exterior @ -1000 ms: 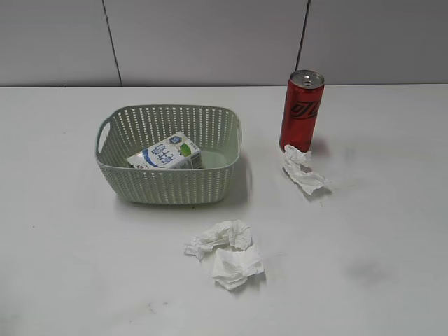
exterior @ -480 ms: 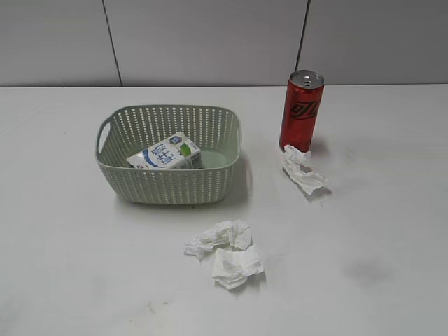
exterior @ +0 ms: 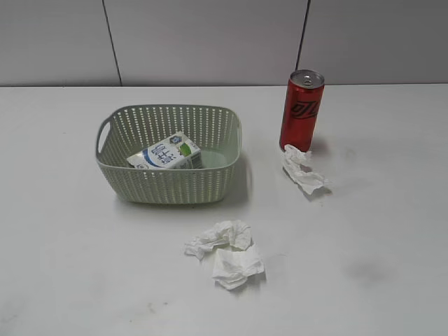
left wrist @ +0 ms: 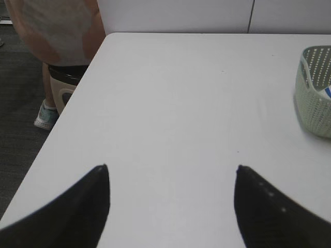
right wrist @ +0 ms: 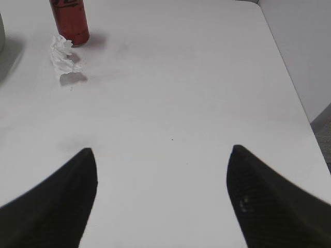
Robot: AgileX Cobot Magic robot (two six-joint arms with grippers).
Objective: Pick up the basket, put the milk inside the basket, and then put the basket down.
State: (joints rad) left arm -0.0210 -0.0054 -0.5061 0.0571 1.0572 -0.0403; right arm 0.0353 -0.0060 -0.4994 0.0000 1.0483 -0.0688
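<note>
The sage-green basket [exterior: 119,173] stands on the white table, left of centre in the exterior view. The milk carton [exterior: 166,153] lies on its side inside it. The basket's end also shows at the right edge of the left wrist view [left wrist: 313,106]. My left gripper [left wrist: 172,168] is open and empty over bare table, well left of the basket. My right gripper [right wrist: 162,150] is open and empty over bare table, right of the can. Neither gripper shows in the exterior view.
A red soda can [exterior: 301,110] stands right of the basket, also in the right wrist view [right wrist: 69,19]. A crumpled tissue [exterior: 302,170] lies before it, and another [exterior: 227,252] in front of the basket. A person [left wrist: 54,36] stands past the table's left edge.
</note>
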